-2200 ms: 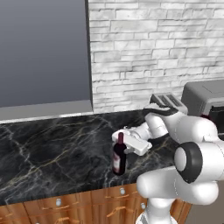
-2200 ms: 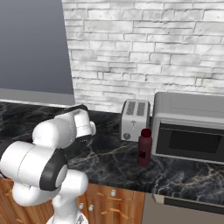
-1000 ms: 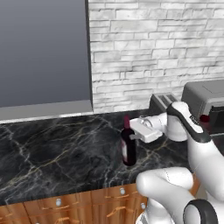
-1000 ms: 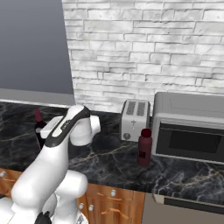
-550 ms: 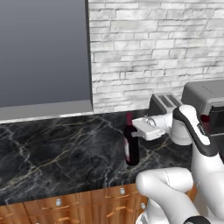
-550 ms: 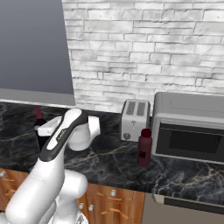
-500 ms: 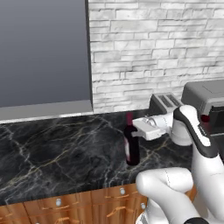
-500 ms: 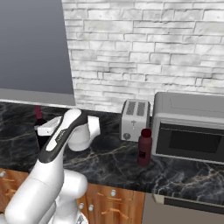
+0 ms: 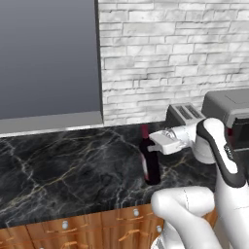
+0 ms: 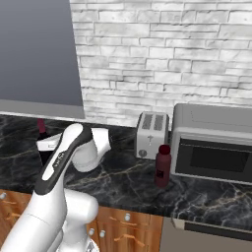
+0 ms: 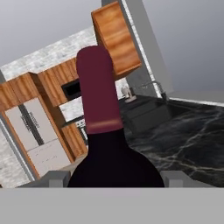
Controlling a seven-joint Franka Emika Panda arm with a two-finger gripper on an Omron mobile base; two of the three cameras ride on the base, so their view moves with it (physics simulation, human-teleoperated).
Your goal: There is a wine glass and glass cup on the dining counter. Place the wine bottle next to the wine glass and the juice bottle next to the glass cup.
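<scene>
The hand (image 9: 156, 142) is clamped on the wine bottle (image 9: 149, 160) up at its shoulder, just under the dark red neck, and in the hand view the fingers (image 11: 52, 178) sit tight on either side of the dark glass. The bottle is tilted below the hand, its neck leaning to the left; I cannot tell whether its foot is touching the black marble worktop (image 9: 63, 170) or hanging just clear of it. The juice bottle (image 10: 162, 166) stands well off to the hand's right, in front of the toaster (image 10: 151, 134) and just beside the microwave (image 10: 213, 142).

To my eye this is the carrying-off step, and the thing to do well is keep the bottle from tilting further: a tall slim bottle held this high will want to swing, so a straight lift before any sideways travel seems wise, with the grip kept firm and the turn taken slowly. Wine glass and cup are yet to be reached, so the task looks early
</scene>
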